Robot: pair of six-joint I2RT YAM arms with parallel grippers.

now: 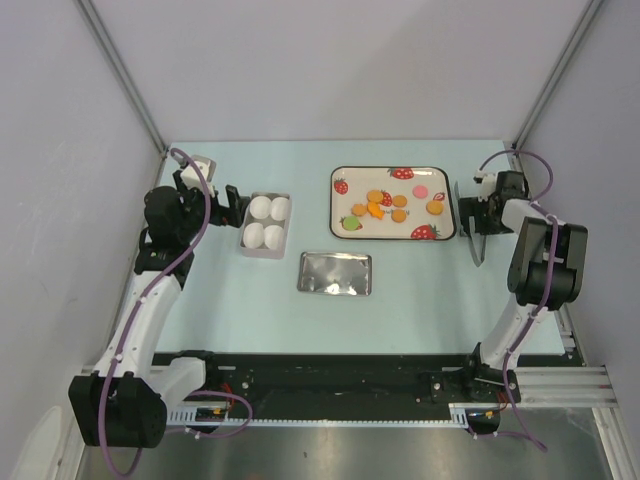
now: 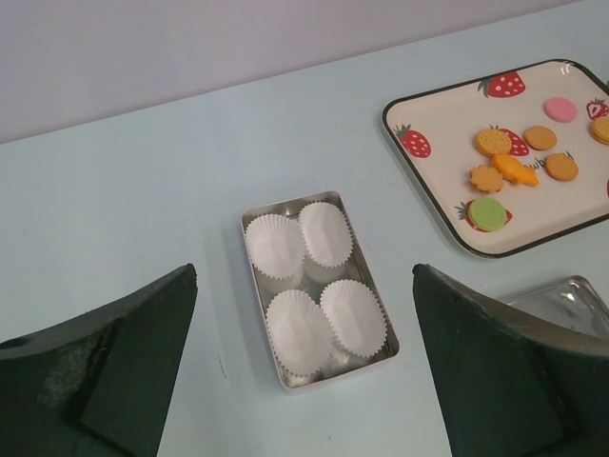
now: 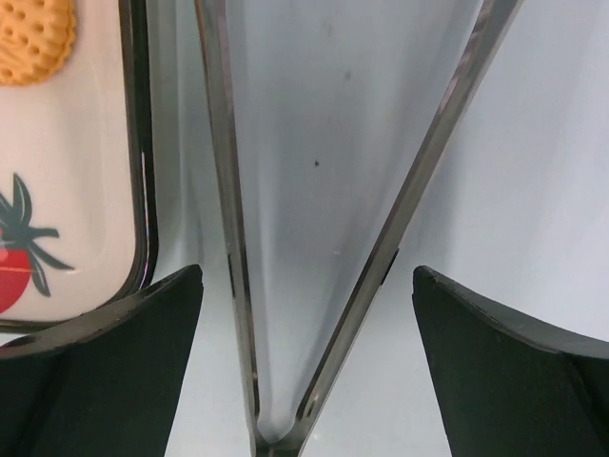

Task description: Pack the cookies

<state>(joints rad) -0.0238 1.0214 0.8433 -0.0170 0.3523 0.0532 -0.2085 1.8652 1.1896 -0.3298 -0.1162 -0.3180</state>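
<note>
**Grippers spread, cookies on the strawberry tray**

The right gripper [image 3: 306,276] stands just right of the strawberry-printed tray [image 1: 420,205], jaws spread wide. Between its fingers [image 3: 124,362] lie metal tongs [image 3: 221,190], their two arms splayed in a V with the joined end nearest the wrist camera. Whether the fingers touch the tongs cannot be told. On the near side of the tray, apart from it, lies a shallow shiny metal lid [image 1: 334,272]. Left of the tray, with a gap of bare table between, sits a rectangular metal tin [image 2: 249,249] holding four white paper cups [image 2: 276,246] in two rows. The left gripper [image 1: 232,197] hovers beyond the tin's left side, farther from the tray, jaws likewise spread and holding nothing. The cookies [image 1: 385,205] lie flat near the tray's middle, loosely clustered, alongside a pink disc [image 2: 560,109] and a green one [image 2: 487,212].
</note>
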